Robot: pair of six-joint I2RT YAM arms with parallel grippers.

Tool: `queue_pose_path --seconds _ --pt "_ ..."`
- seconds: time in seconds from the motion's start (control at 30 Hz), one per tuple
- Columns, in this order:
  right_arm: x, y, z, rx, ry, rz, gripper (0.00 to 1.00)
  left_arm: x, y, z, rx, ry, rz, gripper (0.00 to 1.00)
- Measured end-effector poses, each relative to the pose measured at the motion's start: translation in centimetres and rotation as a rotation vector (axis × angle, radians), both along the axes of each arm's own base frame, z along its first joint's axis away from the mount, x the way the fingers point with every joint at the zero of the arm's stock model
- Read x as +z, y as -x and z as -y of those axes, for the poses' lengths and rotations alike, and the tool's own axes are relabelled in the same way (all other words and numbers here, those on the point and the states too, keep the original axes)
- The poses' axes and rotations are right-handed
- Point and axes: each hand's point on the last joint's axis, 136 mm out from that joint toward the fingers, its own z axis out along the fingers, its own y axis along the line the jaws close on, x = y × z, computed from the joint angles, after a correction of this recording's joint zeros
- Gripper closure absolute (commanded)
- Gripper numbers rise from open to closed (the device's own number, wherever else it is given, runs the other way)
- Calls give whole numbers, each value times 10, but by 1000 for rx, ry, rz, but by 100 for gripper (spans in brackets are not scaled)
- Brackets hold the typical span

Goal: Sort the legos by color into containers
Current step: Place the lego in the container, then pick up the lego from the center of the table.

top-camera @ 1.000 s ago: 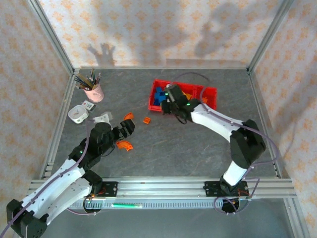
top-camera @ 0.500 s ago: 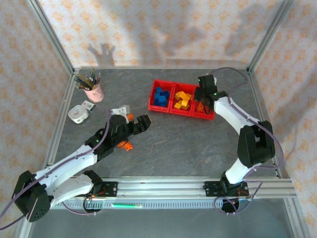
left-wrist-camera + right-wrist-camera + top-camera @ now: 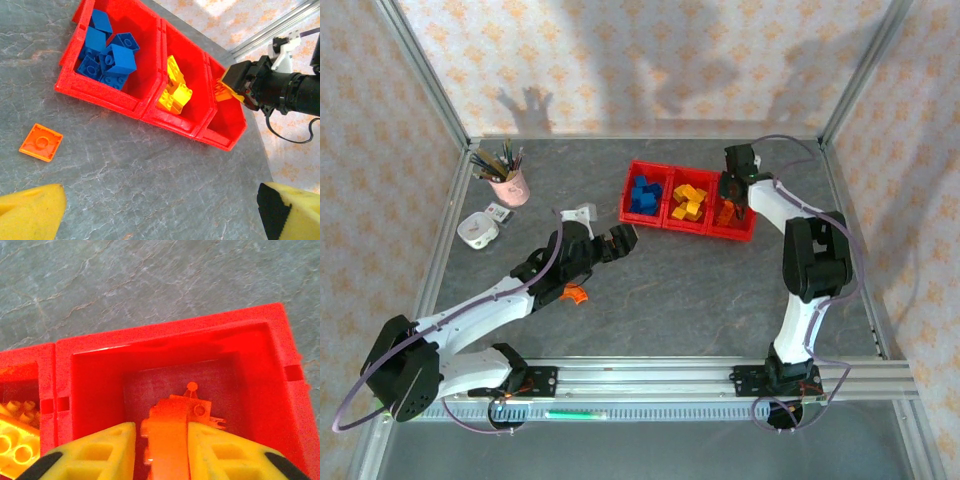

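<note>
The right end effector [image 3: 161,447] hangs inside the rightmost of three joined red bins [image 3: 170,347], its yellow fingers [image 3: 100,450] pointing down at the bin floor. The fingers stand a narrow gap apart, and an orange lego [image 3: 167,432] fills nearly all of that gap. One finger lies against the piece, while a thin dark slit runs along the other. I cannot tell whether the piece is pinched or merely stands between them. More orange pieces [image 3: 199,411] lie just beyond it on the bin floor.

The left end effector [image 3: 160,215] hovers over the tabletop [image 3: 150,170] in front of the bins. It is wide open and empty, with its two yellow tips at opposite lower corners of the wrist view, touching no block.

An orange plate [image 3: 41,142] lies flat on the tabletop, near the left bin's front wall but apart from it. Seen from above, an orange arch [image 3: 575,293] lies on the tabletop just beside the left forearm.

Blue legos [image 3: 112,57] are heaped in the left bin and yellow legos [image 3: 175,92] in the middle one.
</note>
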Motion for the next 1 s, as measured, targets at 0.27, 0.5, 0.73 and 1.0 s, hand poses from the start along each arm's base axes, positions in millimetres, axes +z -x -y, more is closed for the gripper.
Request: queue_pose_path --seconds 0.27,0.5,0.73,1.0 --pt "11 4 -13 48 -60 17 55 4 0 0 -4 -1 15 1" --pt "56 32 -49 133 -87 100 49 30 6 -8 9 28 79 1" --pt "58 80 -137 335 -63 87 43 23 21 -28 47 5 75 1" --pt "41 138 -224 558 -36 44 37 8 42 -58 116 -38 50 1"
